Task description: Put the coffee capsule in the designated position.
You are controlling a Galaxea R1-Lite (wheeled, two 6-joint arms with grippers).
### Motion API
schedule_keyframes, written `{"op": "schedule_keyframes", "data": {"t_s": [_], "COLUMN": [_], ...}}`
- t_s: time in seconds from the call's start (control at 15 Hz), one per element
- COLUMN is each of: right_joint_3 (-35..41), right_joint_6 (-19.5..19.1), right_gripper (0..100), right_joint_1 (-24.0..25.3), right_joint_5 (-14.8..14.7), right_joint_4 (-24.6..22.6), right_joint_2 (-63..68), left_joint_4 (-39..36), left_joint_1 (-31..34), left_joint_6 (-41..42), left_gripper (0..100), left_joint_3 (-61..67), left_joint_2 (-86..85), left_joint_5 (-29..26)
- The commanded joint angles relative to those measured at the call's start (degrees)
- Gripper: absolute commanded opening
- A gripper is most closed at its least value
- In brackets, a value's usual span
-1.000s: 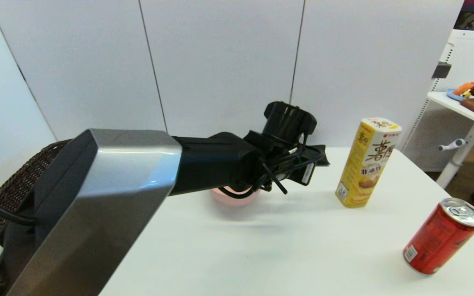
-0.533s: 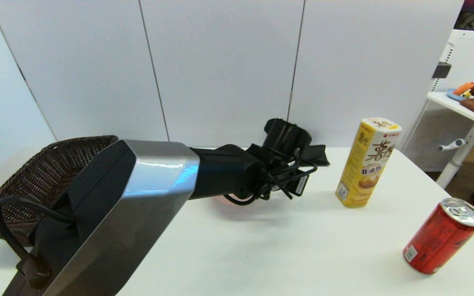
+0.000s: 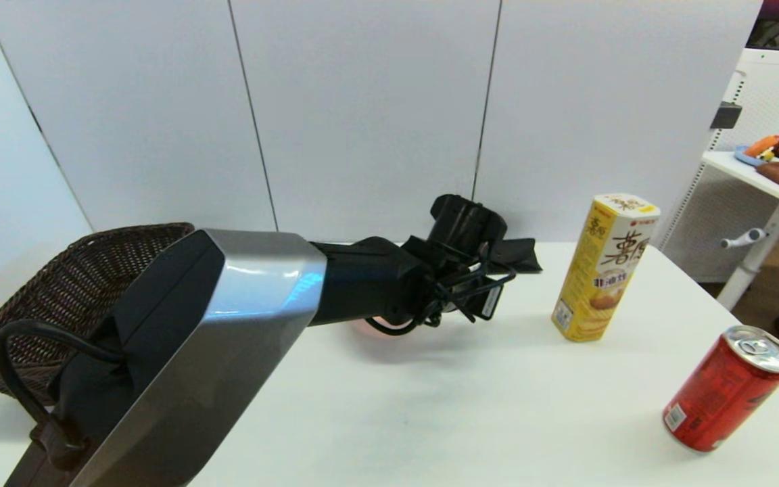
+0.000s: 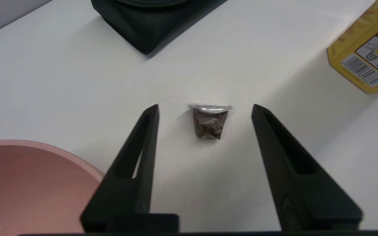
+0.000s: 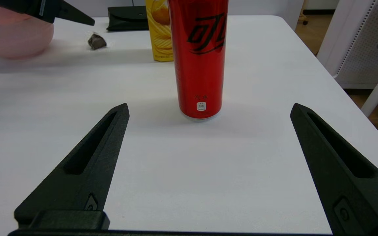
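Observation:
The coffee capsule (image 4: 209, 123) is small and dark with a silvery rim. It lies on its side on the white table between the fingers of my left gripper (image 4: 206, 108), which is open and touches it on neither side. From the right wrist view the capsule (image 5: 96, 41) rests just beyond the pink bowl (image 5: 15, 32), under a left fingertip (image 5: 77, 18). In the head view my left arm (image 3: 362, 284) reaches across the table and hides the capsule. My right gripper (image 5: 209, 106) stands open and empty near the table's front, facing the red can (image 5: 199, 55).
A flat black pouch (image 4: 149, 19) lies beyond the capsule, at the table's back. The pink bowl (image 4: 28, 177) sits close beside the left fingers. A yellow snack box (image 3: 604, 267) and the red can (image 3: 727, 389) stand to the right. A dark wicker basket (image 3: 65, 297) is at far left.
My left arm's wrist has dropped lower toward the table and its elbow has shifted right, uncovering the basket. It has barely moved in the last half second.

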Motion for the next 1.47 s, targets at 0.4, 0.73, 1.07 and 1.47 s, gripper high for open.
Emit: {"op": "schedule_keyframes", "data": {"t_s": [0.4,0.73,1.07,1.47], "right_joint_3": [0.0,0.0,0.0,0.0], "right_joint_6": [0.02,0.02,0.02,0.02], "right_gripper": [100,100,100,100], "right_joint_1": [0.02,0.02,0.02,0.02], "right_joint_5": [0.04,0.04,0.04,0.04], "right_joint_4": [0.0,0.0,0.0,0.0], "right_joint_2": [0.08,0.08,0.08,0.08], "left_joint_4": [18.82,3.35,-29.17,-43.15], "left_joint_1": [-1.48,13.2,35.61,53.19], "left_joint_6": [13.82,16.55,22.88,21.29], "left_gripper": [100,100,100,100], "left_joint_3": [1.33,31.3,78.06,112.86], "left_joint_2": [-25.89,-50.59,-80.12,-109.74], "left_joint_5": [0.38,0.3,-0.06,-2.52]}}
